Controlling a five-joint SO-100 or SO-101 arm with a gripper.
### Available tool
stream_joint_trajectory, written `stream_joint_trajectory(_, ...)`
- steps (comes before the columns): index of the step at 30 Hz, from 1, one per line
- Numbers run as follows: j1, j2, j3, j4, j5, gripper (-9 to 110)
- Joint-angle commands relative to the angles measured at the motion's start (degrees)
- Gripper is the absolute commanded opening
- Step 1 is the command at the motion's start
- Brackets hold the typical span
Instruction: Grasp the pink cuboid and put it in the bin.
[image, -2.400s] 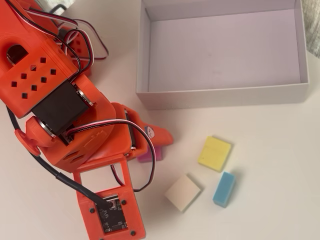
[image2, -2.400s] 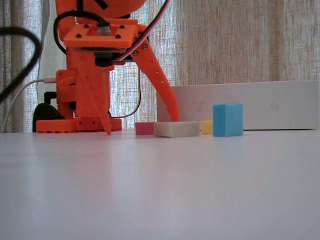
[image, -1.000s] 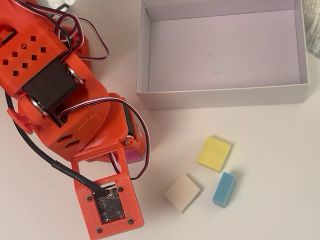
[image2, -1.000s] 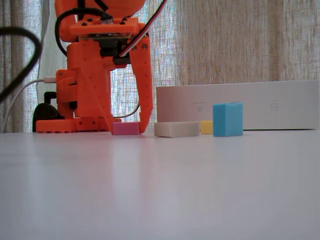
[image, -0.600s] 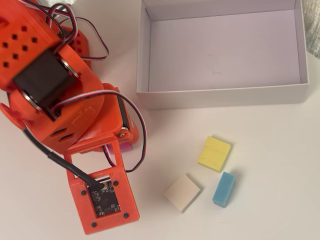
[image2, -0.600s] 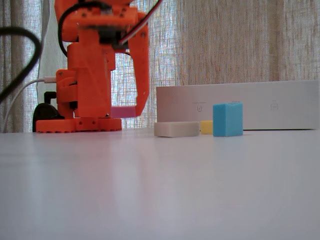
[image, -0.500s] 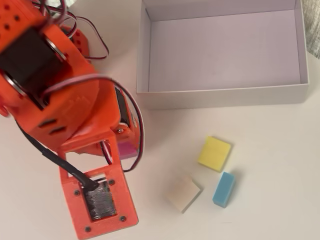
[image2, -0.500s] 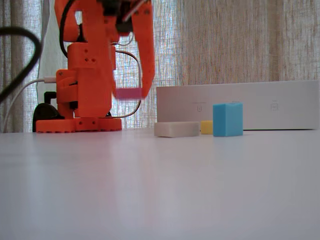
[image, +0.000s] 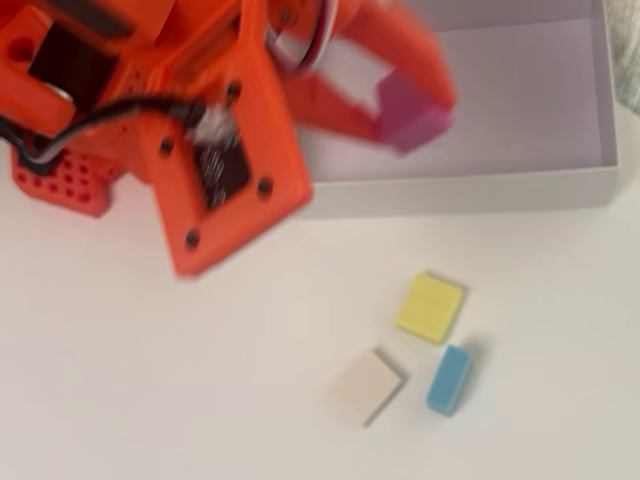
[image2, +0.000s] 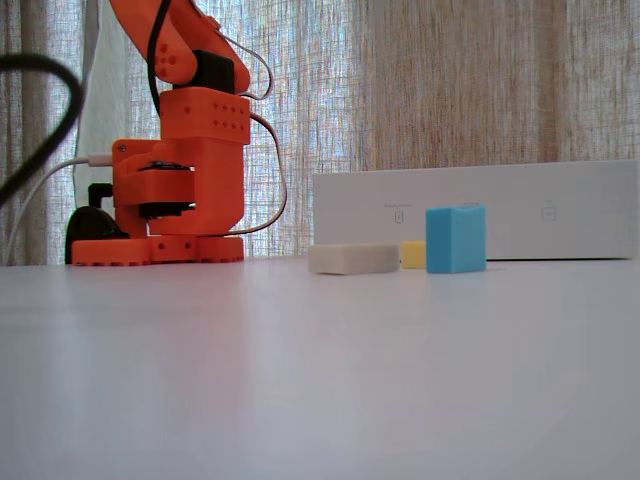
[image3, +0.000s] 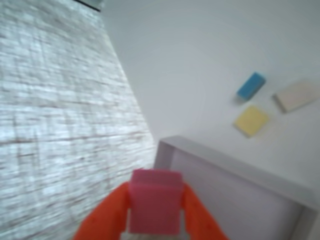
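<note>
The claw (image3: 154, 210) is clamped on the pink cuboid (image3: 155, 207): in the wrist view we see the block pinched between the 2 orange fingers (image3: 107, 215), 1 on each side. In the overhead view the claw (image: 405, 112) holds the pink cuboid (image: 408, 112) above the pale floor of the bin (image: 470, 190), inside its near wall. On the table outside the bin we count 3 loose blocks close together: a yellow block (image: 430, 307), a cream block (image: 367, 384) and a blue block (image: 448, 379). In the fixed view the bin's white side (image2: 560, 210) stands behind these blocks.
</note>
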Motion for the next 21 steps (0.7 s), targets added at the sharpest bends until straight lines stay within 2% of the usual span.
stream_joint_trajectory(1,-5.8,2.0,-2.7,-3.9,13.5,-8)
stream_joint_trajectory(5,-9.2,1.6,0.4,-7.0,26.5,-8)
stream_joint_trajectory(9,-11.4,1.1,8.5,-7.9,31.6,-8)
stream_joint_trajectory(16,-12.7,2.2,26.6,-11.4,30.8,-8)
stream_joint_trajectory(20,-13.3,2.5,32.9,-13.6,24.2,-8)
stream_joint_trajectory(21,-13.5,2.6,33.7,-13.4,23.3,-1)
